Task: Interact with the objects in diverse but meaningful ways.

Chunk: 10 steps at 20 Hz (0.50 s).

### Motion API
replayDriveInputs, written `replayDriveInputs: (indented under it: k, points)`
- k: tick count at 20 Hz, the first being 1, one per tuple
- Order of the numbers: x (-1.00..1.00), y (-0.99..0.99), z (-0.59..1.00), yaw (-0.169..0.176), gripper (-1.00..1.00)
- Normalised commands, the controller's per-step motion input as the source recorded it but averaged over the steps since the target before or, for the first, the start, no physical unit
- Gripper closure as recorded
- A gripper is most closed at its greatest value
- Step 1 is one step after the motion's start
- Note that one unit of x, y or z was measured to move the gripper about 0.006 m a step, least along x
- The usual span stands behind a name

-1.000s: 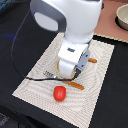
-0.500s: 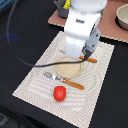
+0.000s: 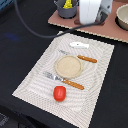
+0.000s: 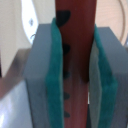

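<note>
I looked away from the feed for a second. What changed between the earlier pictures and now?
The arm rose off the placemat and swung toward the far tray. Its end effector is shut on a red-brown stick. That uncovered the plate and white fish. The tomato, fork and knife stayed put.

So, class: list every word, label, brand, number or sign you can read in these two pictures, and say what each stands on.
None can be read.
The placemat, plate, tomato and fish shape in the exterior view carry no lettering.
Wrist view: the dark marks on the reddish-brown stick, held between the gripper pads, are blurred spots, not readable text.
</note>
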Motion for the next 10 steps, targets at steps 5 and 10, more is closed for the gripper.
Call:
replayDriveInputs:
  k: [5,10]
  points:
    - [-0.18,0.81,0.06,0.073,1.00]
    - [-0.14,0.74,-0.02,0.080,1.00]
